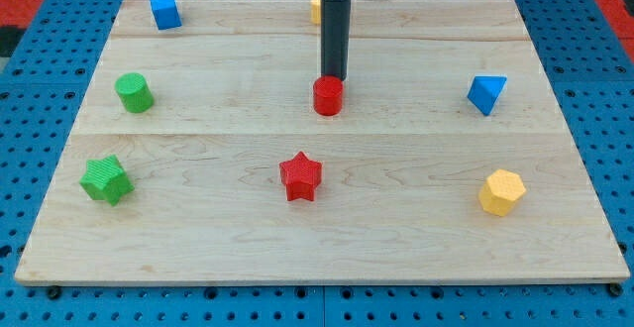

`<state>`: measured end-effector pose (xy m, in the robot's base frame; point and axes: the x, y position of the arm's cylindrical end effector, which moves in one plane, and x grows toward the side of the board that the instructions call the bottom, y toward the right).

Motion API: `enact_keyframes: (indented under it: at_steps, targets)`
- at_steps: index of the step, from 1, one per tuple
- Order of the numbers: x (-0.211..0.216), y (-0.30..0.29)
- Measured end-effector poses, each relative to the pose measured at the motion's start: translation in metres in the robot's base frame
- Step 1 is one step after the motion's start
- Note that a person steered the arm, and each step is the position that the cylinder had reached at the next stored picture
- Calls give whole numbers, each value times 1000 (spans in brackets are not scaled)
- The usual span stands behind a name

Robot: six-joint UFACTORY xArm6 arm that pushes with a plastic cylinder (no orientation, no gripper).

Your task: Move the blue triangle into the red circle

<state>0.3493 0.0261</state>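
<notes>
The blue triangle (486, 94) lies at the view's right, on the middle strip of the wooden board (198, 238). The red circle (328, 96) is a short cylinder near the board's centre, well to the left of the triangle. My dark rod comes down from the view's top, and my tip (333, 77) sits just behind the red circle, at its top edge, touching or nearly touching it. The tip is far to the left of the blue triangle.
A blue cube (165, 12) is at the top left. A yellow block (315, 9) is partly hidden behind the rod. A green cylinder (134, 92) and green star (105, 179) are at the left. A red star (300, 176) is below centre, a yellow hexagon (501, 191) at the lower right.
</notes>
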Motion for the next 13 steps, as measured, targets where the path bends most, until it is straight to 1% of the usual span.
enact_keyframes:
  at_steps: [1, 2, 3, 4, 5, 6, 7, 8, 10, 11, 12, 13]
  targets:
    - [-42, 62]
    - [-73, 136]
    - [-54, 180]
    - [-2, 182]
    - [32, 178]
    - [14, 222]
    - [36, 249]
    - [57, 225]
    - [57, 97]
    - [57, 23]
    - [57, -4]
    - [59, 32]
